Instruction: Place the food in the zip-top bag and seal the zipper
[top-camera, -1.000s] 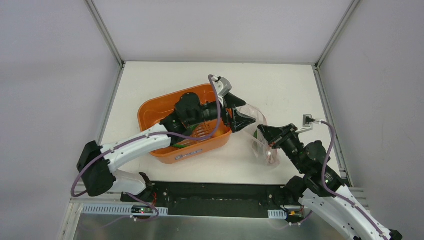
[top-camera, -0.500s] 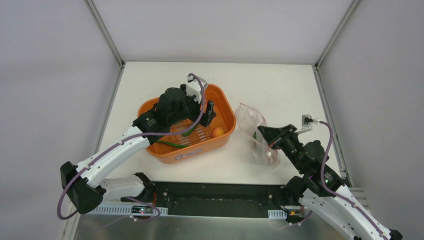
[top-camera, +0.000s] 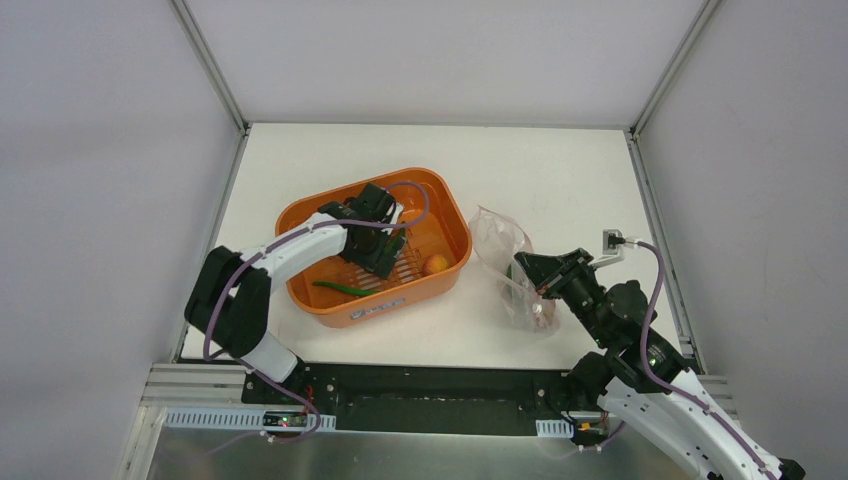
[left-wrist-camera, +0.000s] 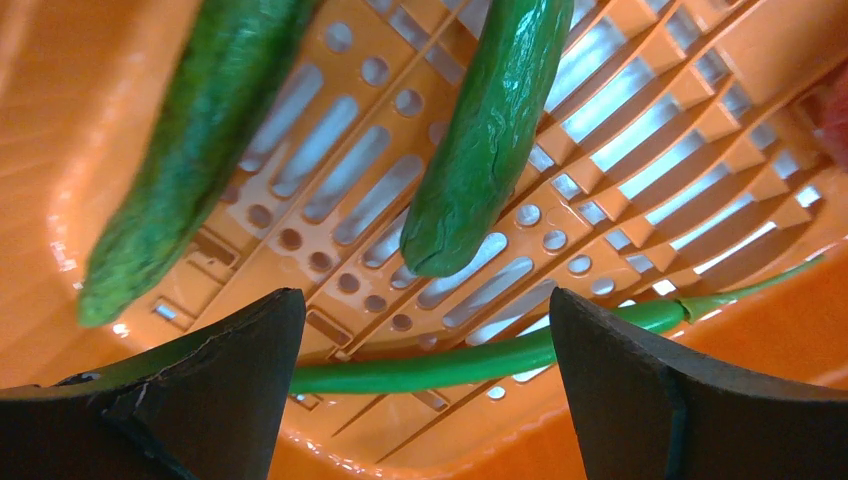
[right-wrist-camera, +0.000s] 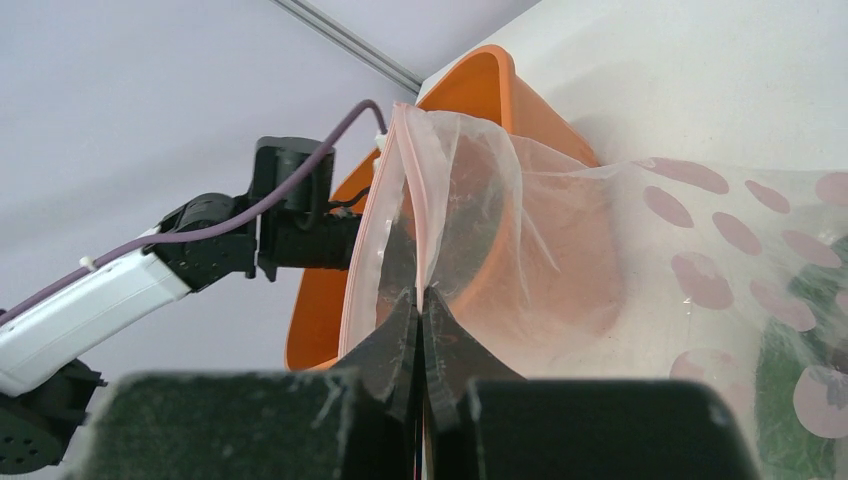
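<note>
Table (top-camera: 560, 170): carrying tub and bag.
Orange tub (top-camera: 457, 222): walling the left gripper in.
Zip-top bag (top-camera: 498, 232): hanging just right of the tub.
Left gripper (left-wrist-camera: 425, 320): hanging spread wide over green chilies (left-wrist-camera: 490, 130) inside the tub.
Right gripper (right-wrist-camera: 420, 310): pinching the bag's zipper (right-wrist-camera: 365, 240) edge.

Glossy, smooth orange plastic in the tub (left-wrist-camera: 60, 150). Shiny green skin, faintly wrinkled, on the peppers (left-wrist-camera: 490, 130). Thin, clear, crinkly plastic with pale printed dots for the bag (right-wrist-camera: 600, 250). Matt black, scuffed at the edges, on the left fingers (left-wrist-camera: 220, 400). Matt off-white table (top-camera: 560, 170).
</note>
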